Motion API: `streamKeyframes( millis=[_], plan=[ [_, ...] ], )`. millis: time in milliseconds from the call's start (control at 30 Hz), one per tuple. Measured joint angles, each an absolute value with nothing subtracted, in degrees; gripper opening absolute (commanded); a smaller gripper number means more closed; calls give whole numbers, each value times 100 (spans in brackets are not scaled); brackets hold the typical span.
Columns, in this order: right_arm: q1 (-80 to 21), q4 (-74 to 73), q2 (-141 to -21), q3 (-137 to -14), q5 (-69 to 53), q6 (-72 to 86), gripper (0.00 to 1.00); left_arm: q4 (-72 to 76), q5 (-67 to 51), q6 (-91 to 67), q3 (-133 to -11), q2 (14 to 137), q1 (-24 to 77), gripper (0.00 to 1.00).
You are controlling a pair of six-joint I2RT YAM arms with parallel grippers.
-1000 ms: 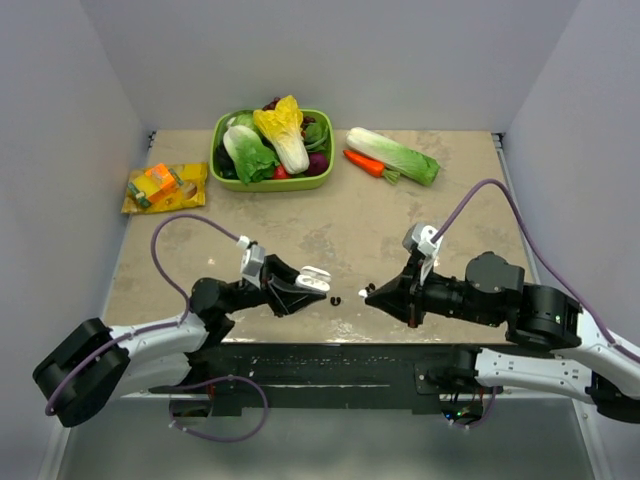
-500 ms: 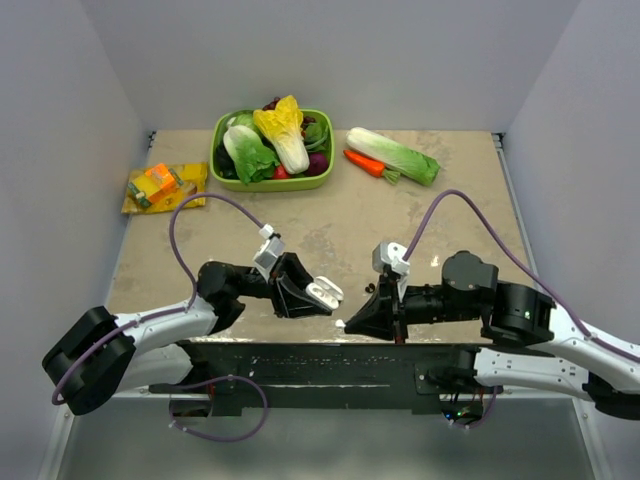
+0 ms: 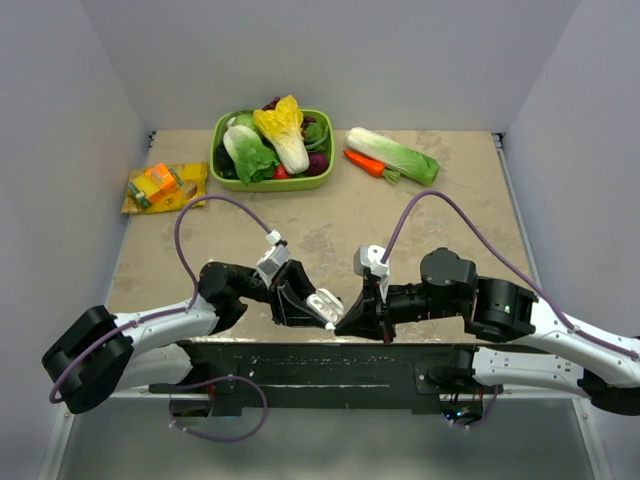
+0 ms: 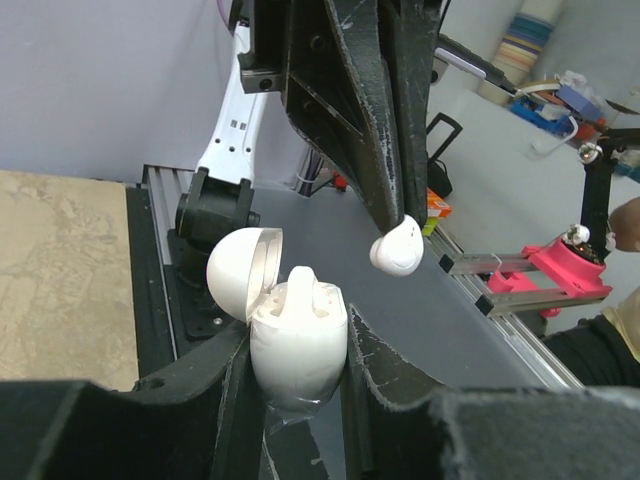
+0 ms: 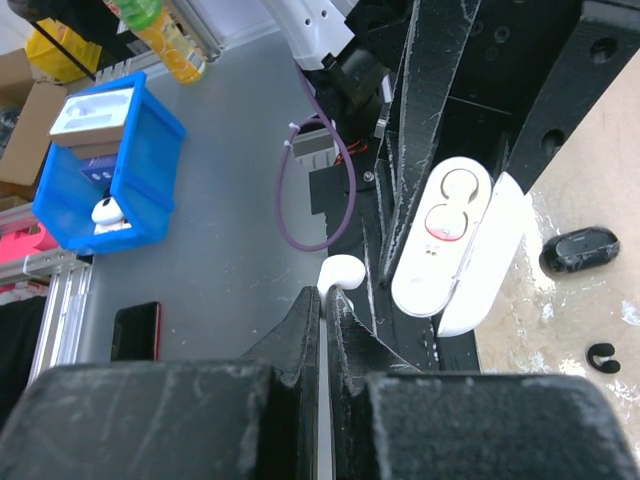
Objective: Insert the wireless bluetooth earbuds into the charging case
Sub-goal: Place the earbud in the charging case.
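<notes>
One earbud point(image 4: 397, 250) between right jaws

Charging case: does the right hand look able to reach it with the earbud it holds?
Probably yes. The left hand holds the charging case with its lid open, and the right hand's white earbud hangs just off the opening with nothing between.

The open white charging case point(image 5: 445, 235) sits clamped in the left gripper point(image 5: 430, 285), its two wells facing the camera. Just left of the case, the right gripper point(image 5: 325, 298) pinches a white earbud point(image 5: 342, 271) at its closed tips. Right of the case, a small black piece point(image 5: 580, 248) lies on the tan table point(image 5: 600, 150). Well to the case's left sits a blue bin point(image 5: 100, 170).
</notes>
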State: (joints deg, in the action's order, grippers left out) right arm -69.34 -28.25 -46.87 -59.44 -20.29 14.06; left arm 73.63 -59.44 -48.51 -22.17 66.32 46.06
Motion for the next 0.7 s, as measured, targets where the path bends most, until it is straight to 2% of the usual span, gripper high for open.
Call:
streamKeyframes(
  millis=[700],
  plan=[
    [-6934, -2864, -4757, -5944, -1551, 1280, 0, 7363, -6084, -4847, -2217, 6632, 4755, 0]
  ],
)
